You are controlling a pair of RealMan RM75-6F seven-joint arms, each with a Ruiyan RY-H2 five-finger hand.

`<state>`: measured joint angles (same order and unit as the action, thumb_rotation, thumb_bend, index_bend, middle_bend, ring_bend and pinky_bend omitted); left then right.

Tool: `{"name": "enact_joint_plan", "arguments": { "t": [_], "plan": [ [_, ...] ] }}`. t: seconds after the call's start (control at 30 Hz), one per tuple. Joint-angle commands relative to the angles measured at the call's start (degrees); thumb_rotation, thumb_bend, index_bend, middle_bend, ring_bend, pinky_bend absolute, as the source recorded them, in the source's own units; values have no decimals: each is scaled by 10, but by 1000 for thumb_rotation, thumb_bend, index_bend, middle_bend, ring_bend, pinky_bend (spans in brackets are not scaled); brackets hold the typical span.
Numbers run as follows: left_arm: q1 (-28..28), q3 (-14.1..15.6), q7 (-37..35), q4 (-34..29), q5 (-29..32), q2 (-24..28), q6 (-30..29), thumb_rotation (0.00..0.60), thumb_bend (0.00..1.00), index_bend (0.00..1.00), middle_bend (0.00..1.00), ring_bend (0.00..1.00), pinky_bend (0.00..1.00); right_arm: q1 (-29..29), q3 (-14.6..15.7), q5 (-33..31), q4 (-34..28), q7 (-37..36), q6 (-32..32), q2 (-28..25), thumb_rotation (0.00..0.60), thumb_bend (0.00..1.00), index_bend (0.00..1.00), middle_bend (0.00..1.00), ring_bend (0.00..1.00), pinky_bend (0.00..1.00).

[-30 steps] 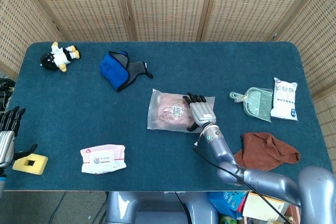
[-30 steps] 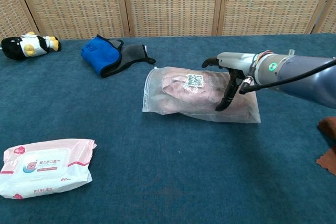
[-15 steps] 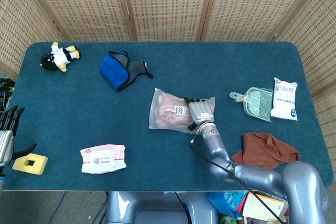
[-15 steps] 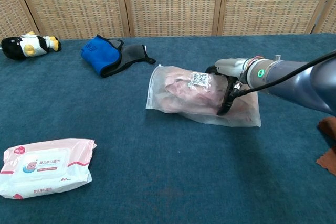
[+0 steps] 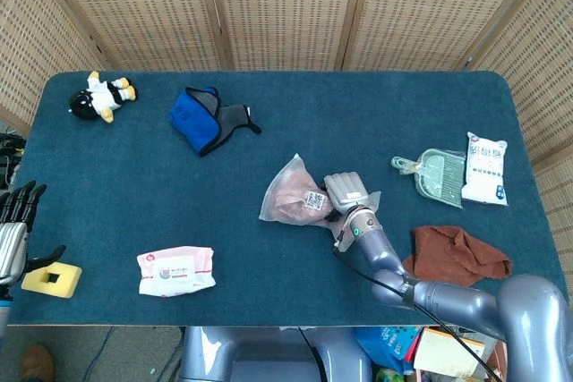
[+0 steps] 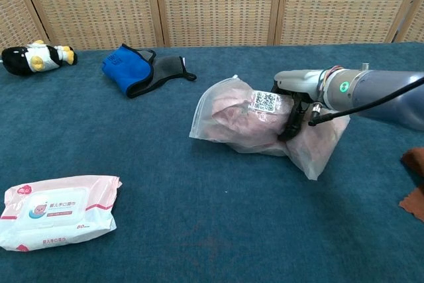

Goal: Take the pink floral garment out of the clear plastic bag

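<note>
gripping the crumpled clear plastic bag point(image 5: 304, 196) point(image 6: 265, 124) from its 3 o'clock end, the right hand point(image 5: 345, 194) point(image 6: 296, 97) has its fingers closed on the film and holds that end off the blue cloth-covered desk point(image 5: 134, 194). the bag sits just right of the desk's centre, its long axis running from 9 to 3 o'clock, its pointed corner toward 10 o'clock. inside, the pink floral garment point(image 5: 291, 199) point(image 6: 242, 114) shows as a soft folded lump, with a white qr-code sticker point(image 5: 313, 200) point(image 6: 265, 101) on the film above it. loose plastic hangs crumpled below the hand at 5 o'clock. the left hand point(image 5: 11, 230) waits at the desk's 8 o'clock edge, fingers apart and holding nothing, beside a yellow sponge block point(image 5: 51, 278).
</note>
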<state>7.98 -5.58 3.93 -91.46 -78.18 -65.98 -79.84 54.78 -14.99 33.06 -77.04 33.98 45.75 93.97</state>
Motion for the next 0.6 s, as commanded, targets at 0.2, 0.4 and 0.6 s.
{"name": "enact_joint_plan", "arguments": {
  "t": [0.2,0.4,0.6],
  "plan": [
    [35,-17,-3,12,-2,-2,32,600,220,0,0,0,0,-42,-32,191,-50,-176,-46,-52,600,563,621,641,608,694],
    [92,-47,-30,5,4,19,101,600,221,0,0,0,0,-27,-50,248,-44,-229,-54,-45,600,565,625,645,609,694],
    [144,-79,-67,-18,4,61,158,600,223,0,0,0,0,-7,-61,283,-18,-278,-56,-17,600,566,628,647,613,694]
  ]
}}
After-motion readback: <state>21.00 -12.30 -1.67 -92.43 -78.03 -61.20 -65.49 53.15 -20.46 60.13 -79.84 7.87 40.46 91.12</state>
